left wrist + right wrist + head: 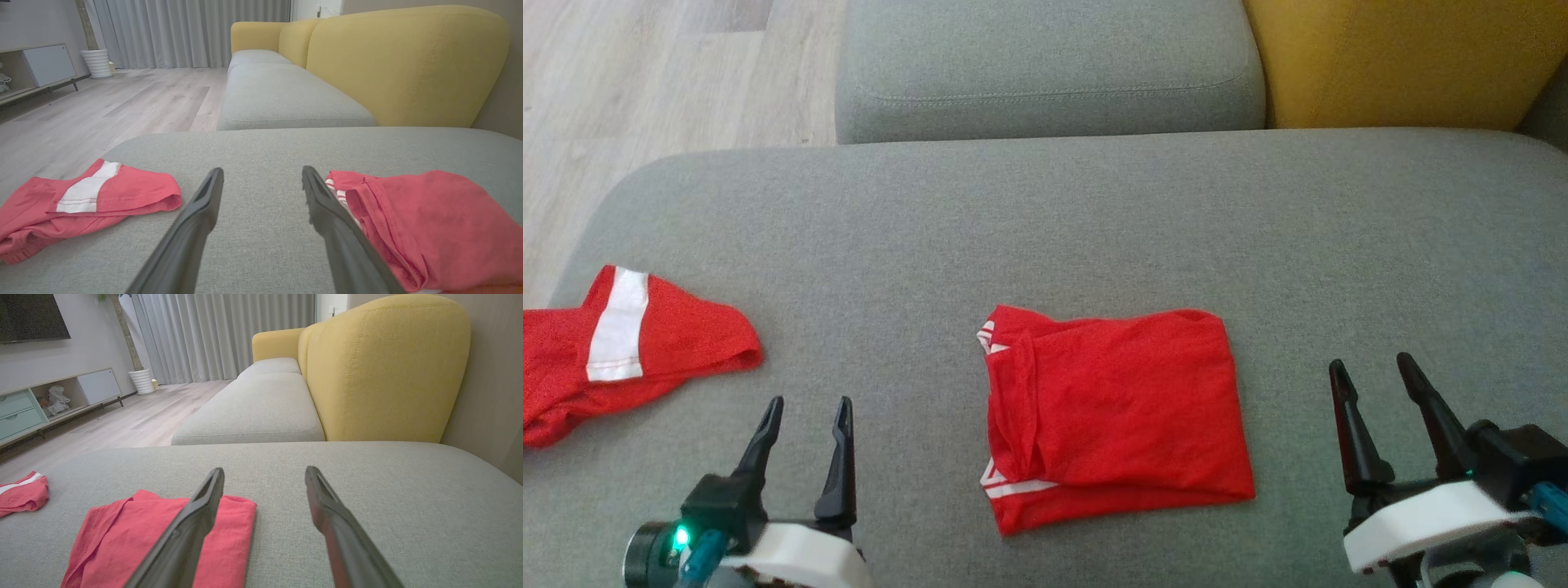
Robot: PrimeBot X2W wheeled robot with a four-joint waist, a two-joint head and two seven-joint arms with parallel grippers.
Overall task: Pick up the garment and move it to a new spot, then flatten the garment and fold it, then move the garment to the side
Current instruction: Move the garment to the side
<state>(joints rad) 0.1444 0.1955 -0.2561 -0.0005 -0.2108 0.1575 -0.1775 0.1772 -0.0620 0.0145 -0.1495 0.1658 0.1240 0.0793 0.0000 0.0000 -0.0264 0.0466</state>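
Grey sofa cushion (1094, 212) carried the folded red garment (1115, 416) midway btw my left tool (810, 404) and right tool (1370, 363), both released, empty. Cloth looked light, soft, floppy; I'd pinch all layers at side edges.

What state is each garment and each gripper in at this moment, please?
centre red garment: folded into a rough rectangle, lying flat on the grey cushion, not gripped.
left red garment with white band: rumpled, unfolded, at the cushion's left edge.
left gripper: open, empty, between the two garments.
right gripper: open, empty, to the right of the folded garment.
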